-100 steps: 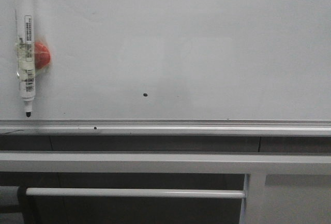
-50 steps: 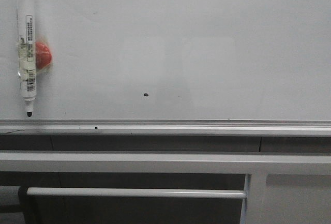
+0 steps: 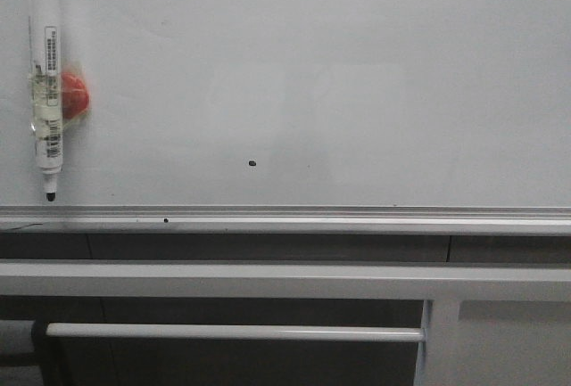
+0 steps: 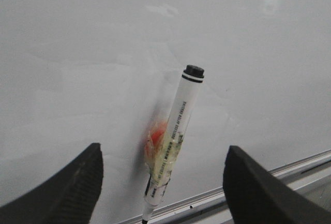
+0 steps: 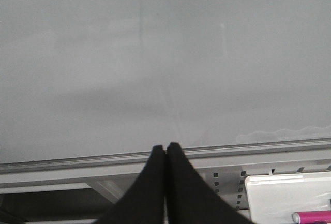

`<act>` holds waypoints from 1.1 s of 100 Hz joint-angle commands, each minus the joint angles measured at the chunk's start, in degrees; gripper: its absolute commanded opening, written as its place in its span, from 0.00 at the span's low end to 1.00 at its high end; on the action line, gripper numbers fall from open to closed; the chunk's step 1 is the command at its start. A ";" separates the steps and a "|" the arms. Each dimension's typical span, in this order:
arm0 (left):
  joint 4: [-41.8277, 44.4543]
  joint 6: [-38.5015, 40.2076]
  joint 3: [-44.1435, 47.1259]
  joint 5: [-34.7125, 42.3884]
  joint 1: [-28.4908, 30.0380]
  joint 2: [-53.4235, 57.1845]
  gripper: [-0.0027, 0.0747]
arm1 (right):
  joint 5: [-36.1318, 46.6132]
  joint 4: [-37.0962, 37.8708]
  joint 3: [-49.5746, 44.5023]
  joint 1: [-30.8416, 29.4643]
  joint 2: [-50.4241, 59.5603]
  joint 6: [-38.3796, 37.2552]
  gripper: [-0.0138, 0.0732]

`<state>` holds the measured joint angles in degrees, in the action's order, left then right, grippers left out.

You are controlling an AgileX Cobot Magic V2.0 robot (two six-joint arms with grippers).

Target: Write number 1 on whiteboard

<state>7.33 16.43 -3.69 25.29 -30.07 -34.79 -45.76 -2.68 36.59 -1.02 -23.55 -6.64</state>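
Note:
The whiteboard (image 3: 357, 74) fills the front view, pale and glossy, and no number 1 is in view on it. A white marker (image 3: 45, 83) with a black cap hangs tip-down at the board's left, taped to a red magnet (image 3: 76, 97). In the left wrist view my left gripper (image 4: 164, 150) is open, its two fingers wide apart, with the marker (image 4: 173, 146) ahead between them and untouched. My right gripper (image 5: 165, 146) is shut on nothing, in front of the board's bottom rail (image 5: 258, 149). Neither gripper shows in the front view.
A small black dot (image 3: 251, 163) marks the board low in the middle. The silver bottom rail (image 3: 285, 219) runs below, with grey metal bars (image 3: 268, 279) under it. A white box (image 5: 287, 193) with a magenta pen (image 5: 313, 217) sits by the right gripper.

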 commanded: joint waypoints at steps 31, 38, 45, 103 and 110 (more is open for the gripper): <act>-0.91 0.41 2.68 26.14 0.16 -21.39 0.61 | 3.88 0.15 1.81 0.20 -0.94 0.55 0.09; -0.89 0.41 3.01 29.47 0.16 -24.61 0.60 | 3.88 0.15 1.81 0.20 -0.94 0.55 0.09; -1.28 0.41 3.01 33.13 0.16 -27.23 0.59 | 3.88 0.15 1.81 0.20 -0.94 0.55 0.09; -2.62 0.15 -0.61 41.31 -0.77 -40.42 0.59 | 3.88 0.15 1.81 0.20 -0.94 0.55 0.09; -3.31 0.15 -0.79 41.31 -1.54 -41.06 0.59 | 3.88 0.15 1.81 0.20 -0.94 0.55 0.09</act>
<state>5.45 16.43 -3.01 61.63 -30.58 -75.80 -45.80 -2.68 36.59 -1.02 -23.55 -6.64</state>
